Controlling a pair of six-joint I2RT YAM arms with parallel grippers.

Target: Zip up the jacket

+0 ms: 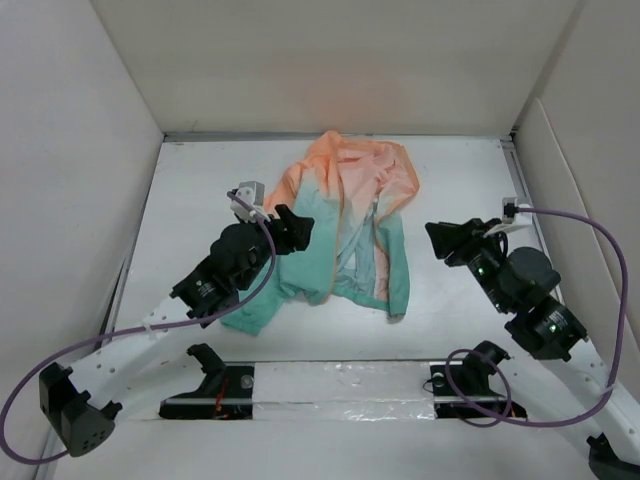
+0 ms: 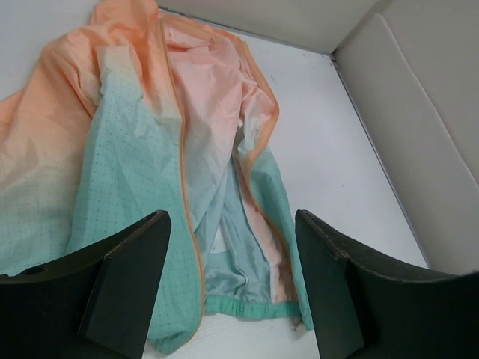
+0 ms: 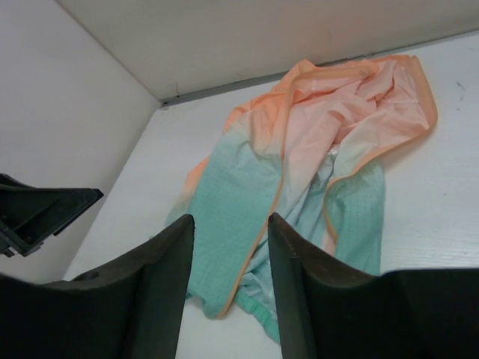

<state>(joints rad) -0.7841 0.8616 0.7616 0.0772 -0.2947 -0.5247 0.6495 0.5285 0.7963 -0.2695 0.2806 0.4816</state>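
The jacket (image 1: pixel 345 215) lies on the white table, orange hood at the far end, teal hem toward me, front open with the lining showing. Its orange zipper edge (image 2: pixel 183 187) runs down the left panel; the teal elastic hem (image 2: pixel 247 305) lies on the table. My left gripper (image 1: pixel 295 228) is open, hovering over the jacket's left side. My right gripper (image 1: pixel 440 238) is open, apart from the jacket's right edge. In the right wrist view the jacket (image 3: pixel 299 179) lies beyond the open fingers (image 3: pixel 161 284).
White walls enclose the table on the left, back (image 1: pixel 340 60) and right. The left arm's gripper (image 3: pixel 37 213) shows at the left of the right wrist view. Purple cables (image 1: pixel 590 230) loop beside both arms.
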